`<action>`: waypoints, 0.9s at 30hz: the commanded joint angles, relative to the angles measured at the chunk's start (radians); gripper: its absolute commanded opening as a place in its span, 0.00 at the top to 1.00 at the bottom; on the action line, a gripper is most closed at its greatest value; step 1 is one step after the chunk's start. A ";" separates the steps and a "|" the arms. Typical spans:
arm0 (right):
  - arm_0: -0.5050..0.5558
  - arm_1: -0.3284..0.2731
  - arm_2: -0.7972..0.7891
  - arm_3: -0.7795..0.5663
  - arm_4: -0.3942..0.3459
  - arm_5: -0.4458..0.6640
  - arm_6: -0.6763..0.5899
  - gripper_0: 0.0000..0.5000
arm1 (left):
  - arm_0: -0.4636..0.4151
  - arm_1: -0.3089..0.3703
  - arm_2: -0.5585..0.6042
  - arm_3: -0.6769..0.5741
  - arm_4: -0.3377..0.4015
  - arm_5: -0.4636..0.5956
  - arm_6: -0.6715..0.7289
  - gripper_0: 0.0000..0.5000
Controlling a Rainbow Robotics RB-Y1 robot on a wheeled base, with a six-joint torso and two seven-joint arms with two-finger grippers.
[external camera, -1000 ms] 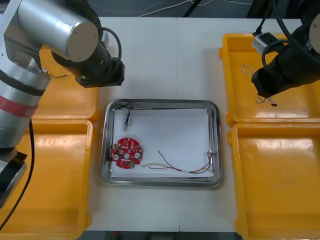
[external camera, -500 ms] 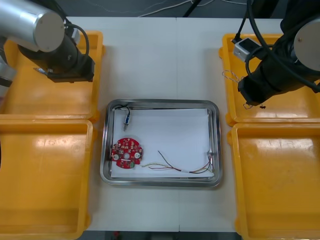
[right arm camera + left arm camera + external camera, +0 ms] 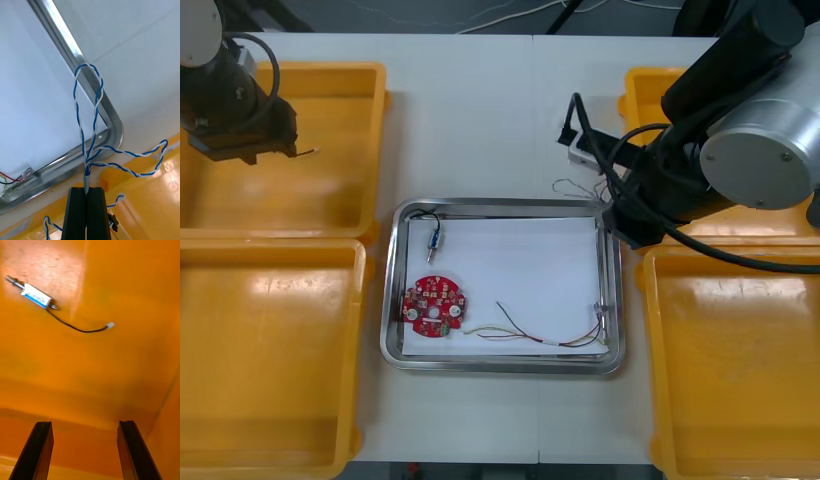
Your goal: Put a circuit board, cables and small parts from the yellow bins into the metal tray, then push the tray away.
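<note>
1. The right gripper (image 3: 87, 189) hangs above the far right corner of the metal tray (image 3: 502, 365), just beside the right yellow bins (image 3: 740, 400). Its fingers are pressed together on the bound middle of a twisted blue and white cable (image 3: 88, 123). The cable's loops dangle over the tray's rim and the table.
2. The step in hand looks like delivering this cable. The next move calls for carrying it farther in over the tray's white floor, lowering it, then letting go, so that no loop drapes over the rim.
3. The left gripper (image 3: 85, 423) hovers in the far left bin (image 3: 330, 205). Its fingers are wide apart and hold nothing. Beyond them lies a small metal part (image 3: 35, 296) with a black lead.
4. Already in the tray are a red circuit board (image 3: 434, 306), a red and yellow cable (image 3: 530, 335) and a small part on a black cable (image 3: 434, 240).
</note>
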 commanded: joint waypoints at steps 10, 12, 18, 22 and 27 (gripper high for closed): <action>-0.011 -0.030 0.195 -0.037 0.003 -0.140 0.182 1.00 | -0.048 0.042 0.192 0.078 -0.159 0.015 -0.065 0.00; -0.017 -0.030 0.241 -0.037 0.016 -0.163 0.185 1.00 | -0.048 0.042 0.218 0.094 -0.176 0.010 -0.065 0.00; -0.046 -0.030 0.331 -0.031 0.033 -0.202 0.184 1.00 | -0.048 0.036 0.276 0.151 -0.189 -0.031 -0.055 0.00; -0.062 -0.030 0.374 -0.001 0.034 -0.252 0.188 1.00 | -0.050 0.027 0.299 0.197 -0.202 -0.073 -0.042 0.00; -0.094 -0.022 0.419 0.061 0.034 -0.317 0.196 1.00 | -0.077 0.009 0.313 0.274 -0.229 -0.131 -0.013 0.00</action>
